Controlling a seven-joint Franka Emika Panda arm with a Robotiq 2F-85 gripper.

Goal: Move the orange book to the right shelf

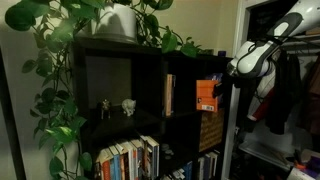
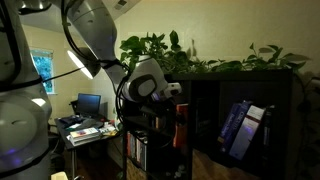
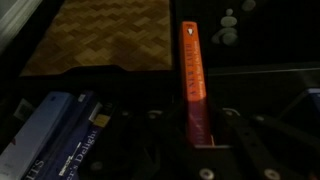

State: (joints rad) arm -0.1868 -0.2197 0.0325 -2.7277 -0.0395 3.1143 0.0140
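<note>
The orange book (image 3: 191,70) stands between my gripper's (image 3: 197,138) two fingers in the wrist view, spine towards the camera. In an exterior view the orange book (image 1: 206,95) is at the front of the square black compartment (image 1: 185,65) in the bookcase's upper row, with my gripper (image 1: 221,88) shut on its outer edge. In an exterior view the gripper (image 2: 172,93) reaches into the dark bookcase and the book (image 2: 181,127) shows as a reddish strip below it.
A tan-spined book (image 1: 168,95) stands at that compartment's other side. Small pale figurines (image 1: 128,106) sit in the wider compartment. A woven basket (image 1: 210,131) is below. Blue books (image 2: 241,128) lean in a shelf. Leafy plants (image 1: 110,15) top the bookcase.
</note>
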